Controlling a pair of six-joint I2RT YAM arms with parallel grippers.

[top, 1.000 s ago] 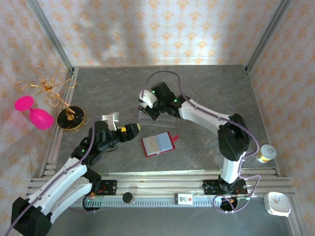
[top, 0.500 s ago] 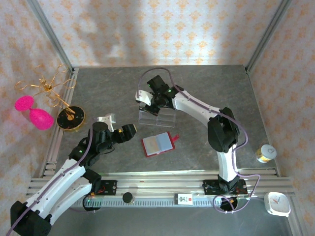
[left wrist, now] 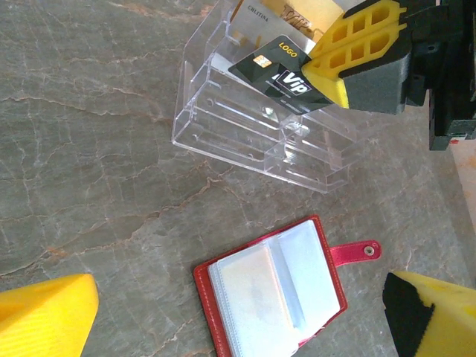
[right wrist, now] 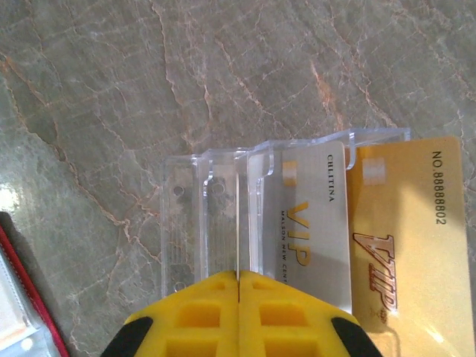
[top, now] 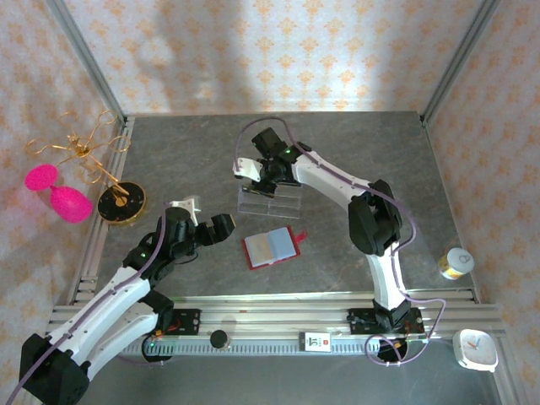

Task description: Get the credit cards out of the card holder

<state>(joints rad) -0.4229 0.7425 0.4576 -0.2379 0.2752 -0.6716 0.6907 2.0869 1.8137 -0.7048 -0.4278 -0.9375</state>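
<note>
Right, nearest you on the left side, your left gripper hovers low over the grey table with its yellow fingers spread wide and nothing between them. Just beyond and to its right lies the card holder, flat on the table and opened out, its clear sleeves facing up and its red tab pointing away from the left gripper. The sleeves look pale, and you cannot tell whether a card sits inside them. Farther back, apart from the wallet, stands the clear acrylic stand. Your right gripper is over it, fingers pressed together on a black card held above the tier next to the silver-white card. Whether it touches the stand you cannot tell. The gold card stands in the rearmost tier.
</note>
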